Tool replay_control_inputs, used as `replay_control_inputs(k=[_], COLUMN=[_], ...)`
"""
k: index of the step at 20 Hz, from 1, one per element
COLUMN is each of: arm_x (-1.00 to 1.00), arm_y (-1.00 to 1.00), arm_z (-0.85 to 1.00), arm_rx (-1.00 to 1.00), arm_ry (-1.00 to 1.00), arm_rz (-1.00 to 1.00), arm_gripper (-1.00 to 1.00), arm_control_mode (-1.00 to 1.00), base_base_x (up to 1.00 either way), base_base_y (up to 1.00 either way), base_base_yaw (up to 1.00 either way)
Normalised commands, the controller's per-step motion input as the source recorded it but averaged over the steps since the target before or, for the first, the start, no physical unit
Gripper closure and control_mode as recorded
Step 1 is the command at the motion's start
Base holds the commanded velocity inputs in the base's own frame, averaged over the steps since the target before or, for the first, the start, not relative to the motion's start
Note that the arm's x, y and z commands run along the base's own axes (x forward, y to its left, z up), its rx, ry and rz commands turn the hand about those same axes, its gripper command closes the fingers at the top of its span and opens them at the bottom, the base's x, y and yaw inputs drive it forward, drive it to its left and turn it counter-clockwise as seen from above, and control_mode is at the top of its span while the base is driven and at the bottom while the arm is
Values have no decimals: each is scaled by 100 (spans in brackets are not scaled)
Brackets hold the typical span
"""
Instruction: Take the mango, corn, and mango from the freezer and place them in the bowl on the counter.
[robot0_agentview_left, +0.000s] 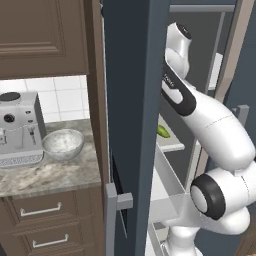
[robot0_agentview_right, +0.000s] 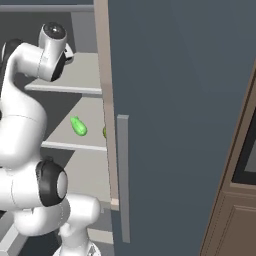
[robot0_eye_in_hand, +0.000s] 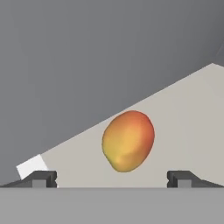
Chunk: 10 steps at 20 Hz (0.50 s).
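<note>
Tool (robot0_eye_in_hand: 112, 178) wide open, apart from mango (robot0_eye_in_hand: 127, 141).

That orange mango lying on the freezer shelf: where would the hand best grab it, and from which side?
Probably across the mango's narrow middle, coming straight in from the front as the gripper already faces it. It lies lengthwise on the pale shelf, slimmer sides toward each open jaw, with bare space around it.

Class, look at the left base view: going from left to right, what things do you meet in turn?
Coffee machine → bowl → freezer door → green vegetable on a shelf → robot arm.
</note>
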Motion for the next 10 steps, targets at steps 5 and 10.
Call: replay_control_inputs(k=[5, 10], arm_x=[38, 9], arm_y=[13, 8], arm_z=[-18, -15], arm_rx=[0, 0], arm_ry=[0, 2], arm_rz=[4, 6], arm_gripper=[-100, -100], arm_control_mode=[-100, -100], base_base_x=[0, 0], base_base_y=[0, 0], base_base_yaw=[0, 0])
